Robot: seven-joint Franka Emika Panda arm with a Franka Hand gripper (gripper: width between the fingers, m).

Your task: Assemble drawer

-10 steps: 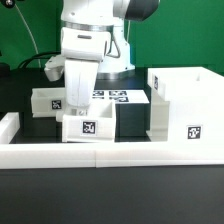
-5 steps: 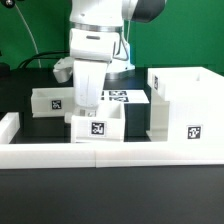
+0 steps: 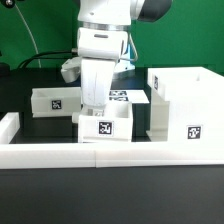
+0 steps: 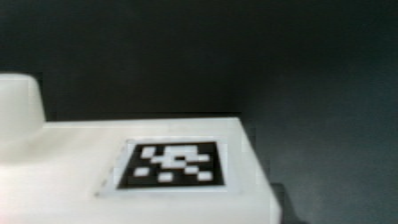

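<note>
In the exterior view my gripper reaches down into a small white open-top tray with a tag on its front, and appears shut on the tray's back wall. The fingertips are hidden behind the tray's wall. The tall white case stands at the exterior view's right, a small gap from the tray. A second small tray sits at the exterior view's left. The wrist view shows a white tagged tray face and a rounded white knob over the black table; no fingers show there.
A low white wall edges the black table in front of the tray and at the exterior view's left. The marker board lies flat behind the tray. The arm's base stands at the back.
My gripper and the small tray together have moved steadily toward the exterior view's right, closer to the case. The other tray and the case have not moved.
</note>
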